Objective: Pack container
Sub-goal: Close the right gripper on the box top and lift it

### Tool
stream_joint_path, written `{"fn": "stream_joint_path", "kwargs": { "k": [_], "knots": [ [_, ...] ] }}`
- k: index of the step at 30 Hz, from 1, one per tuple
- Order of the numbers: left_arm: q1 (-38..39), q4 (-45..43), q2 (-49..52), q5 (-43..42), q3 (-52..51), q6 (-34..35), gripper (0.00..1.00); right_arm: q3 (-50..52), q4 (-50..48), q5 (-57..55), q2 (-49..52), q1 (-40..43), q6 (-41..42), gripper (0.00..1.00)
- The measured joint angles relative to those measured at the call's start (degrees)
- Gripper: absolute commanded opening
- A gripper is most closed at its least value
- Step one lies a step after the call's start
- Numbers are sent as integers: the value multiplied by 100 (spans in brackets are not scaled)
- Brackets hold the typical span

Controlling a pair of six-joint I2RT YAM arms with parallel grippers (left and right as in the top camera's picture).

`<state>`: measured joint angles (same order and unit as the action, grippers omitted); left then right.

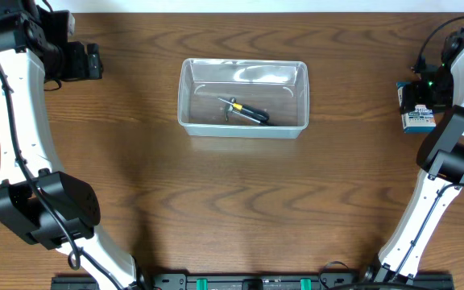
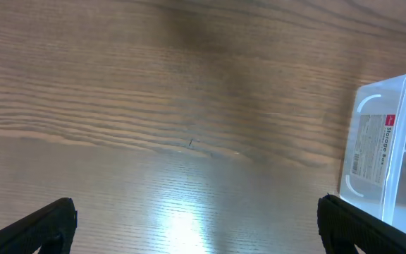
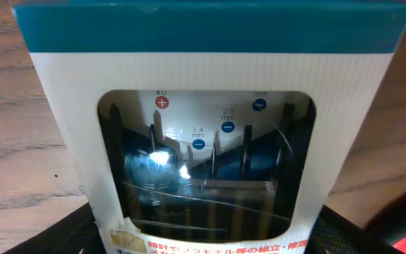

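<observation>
The small box (image 3: 210, 85) had "#0", "1.4 mm" and "2.0 mm" on it. The container (image 2: 400, 106) had a label (image 2: 371, 144) that said "Storage".

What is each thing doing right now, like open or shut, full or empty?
Container, open, no lid, upright, two tools inside.
Tools, lying flat in the container.
Box, shut, small tools showing through its window.
Left pincer, open wide, empty.
Right pincer, a finger on each side of the box; grip unclear.
</observation>
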<state>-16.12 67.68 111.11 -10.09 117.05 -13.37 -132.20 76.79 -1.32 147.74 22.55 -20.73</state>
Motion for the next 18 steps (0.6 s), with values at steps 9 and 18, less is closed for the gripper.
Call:
{"fn": "stream_joint_path", "kwargs": {
  "k": [9,18],
  "knots": [
    [0,0,2,0,0,0,98,-2,13,-83,0,-90,0,63],
    [0,0,0,0,0,0,98,-518,339,-61,0,-291,0,52]
  ]
}}
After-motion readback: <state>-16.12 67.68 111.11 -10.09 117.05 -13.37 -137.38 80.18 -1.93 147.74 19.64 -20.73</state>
